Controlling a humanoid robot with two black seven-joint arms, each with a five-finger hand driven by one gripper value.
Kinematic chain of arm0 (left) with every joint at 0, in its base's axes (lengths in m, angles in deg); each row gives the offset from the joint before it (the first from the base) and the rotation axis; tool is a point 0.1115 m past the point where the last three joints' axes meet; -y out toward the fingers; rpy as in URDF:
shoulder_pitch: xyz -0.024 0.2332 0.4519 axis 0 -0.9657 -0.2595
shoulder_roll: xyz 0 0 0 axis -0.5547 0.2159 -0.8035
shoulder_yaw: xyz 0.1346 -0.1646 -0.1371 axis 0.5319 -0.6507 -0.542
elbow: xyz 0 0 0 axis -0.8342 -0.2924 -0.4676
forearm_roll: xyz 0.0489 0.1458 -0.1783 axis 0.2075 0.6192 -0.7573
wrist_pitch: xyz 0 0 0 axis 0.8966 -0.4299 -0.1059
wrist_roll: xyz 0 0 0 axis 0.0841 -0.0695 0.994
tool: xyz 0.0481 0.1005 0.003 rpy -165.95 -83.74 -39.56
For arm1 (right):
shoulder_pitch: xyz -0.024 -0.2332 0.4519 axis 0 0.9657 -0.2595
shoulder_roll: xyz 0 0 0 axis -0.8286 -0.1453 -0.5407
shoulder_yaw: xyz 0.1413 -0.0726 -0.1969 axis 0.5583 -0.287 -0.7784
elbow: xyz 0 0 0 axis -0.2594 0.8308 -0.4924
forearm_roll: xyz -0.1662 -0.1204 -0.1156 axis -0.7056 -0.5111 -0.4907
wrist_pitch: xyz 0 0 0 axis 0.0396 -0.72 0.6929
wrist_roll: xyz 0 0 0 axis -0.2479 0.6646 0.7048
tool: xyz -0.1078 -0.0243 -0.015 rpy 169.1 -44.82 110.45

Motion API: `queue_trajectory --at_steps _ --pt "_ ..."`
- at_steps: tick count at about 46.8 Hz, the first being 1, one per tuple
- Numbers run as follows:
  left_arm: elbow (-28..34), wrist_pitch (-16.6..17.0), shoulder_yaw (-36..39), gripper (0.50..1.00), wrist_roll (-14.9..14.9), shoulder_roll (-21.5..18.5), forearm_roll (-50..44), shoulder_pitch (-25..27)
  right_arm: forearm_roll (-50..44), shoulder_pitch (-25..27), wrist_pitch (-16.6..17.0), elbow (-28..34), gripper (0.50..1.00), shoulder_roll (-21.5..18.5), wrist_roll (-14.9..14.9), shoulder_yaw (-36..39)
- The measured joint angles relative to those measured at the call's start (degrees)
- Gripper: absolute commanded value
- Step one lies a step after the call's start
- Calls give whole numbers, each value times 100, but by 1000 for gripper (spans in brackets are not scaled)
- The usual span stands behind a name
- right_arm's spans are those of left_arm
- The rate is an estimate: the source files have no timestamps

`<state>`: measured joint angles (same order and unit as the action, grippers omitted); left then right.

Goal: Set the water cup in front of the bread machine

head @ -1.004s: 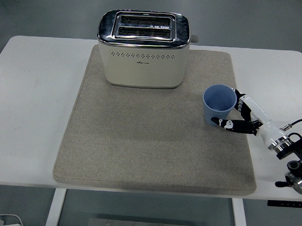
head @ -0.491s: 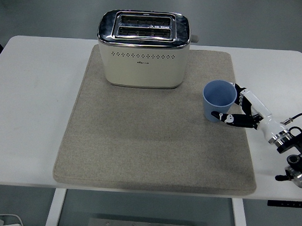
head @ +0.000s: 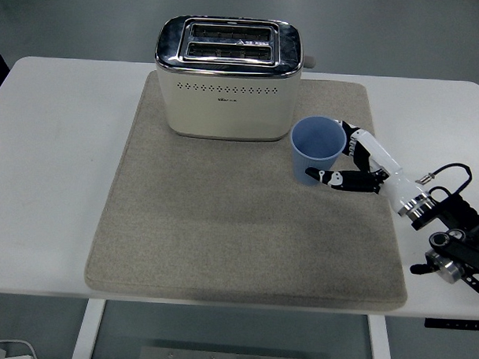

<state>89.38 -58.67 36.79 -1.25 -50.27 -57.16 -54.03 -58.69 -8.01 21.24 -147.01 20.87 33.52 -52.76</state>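
A blue water cup (head: 318, 146) stands upright, open end up, over the grey mat (head: 222, 226), just right of the cream and chrome bread machine's (head: 226, 78) front right corner. My right hand (head: 346, 161) comes in from the right edge and is shut on the cup, fingers wrapped round its right side and thumb (head: 328, 179) under its near side. I cannot tell whether the cup touches the mat. The left arm is out of view.
The mat covers most of the white table (head: 55, 165). The bread machine stands at the mat's far edge, its lever (head: 308, 61) on the right. My right forearm with black cables (head: 450, 226) lies over the table's right front part.
My right hand has carried the cup to the left and slightly away from me, from the mat's right edge toward the bread machine. The forearm has followed it in.
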Motion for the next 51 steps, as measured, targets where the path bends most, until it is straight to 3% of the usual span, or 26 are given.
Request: queue_trajectory --at_steps 15,26,43,45,49,51 --pt "2 0 -2 1000 0 1 0 1 483 -703 -2 746 500 -988 0 -614" --pt "2 0 0 1000 0 0 0 0 480 -724 41 1207 500 -1541 0 -732" --pt "3 0 0 1000 0 0 0 0 492 -786 147 1766 500 -2037 0 -768" --pt "2 0 0 1000 0 0 0 0 493 -786 168 1824 571 -2088 -10 -751" --pt "2 0 0 1000 0 0 0 0 496 -793 214 1892 837 -2154 -41 -716" --pt "2 0 0 1000 0 0 0 0 499 -797 248 1904 911 -2169 -95 -702"
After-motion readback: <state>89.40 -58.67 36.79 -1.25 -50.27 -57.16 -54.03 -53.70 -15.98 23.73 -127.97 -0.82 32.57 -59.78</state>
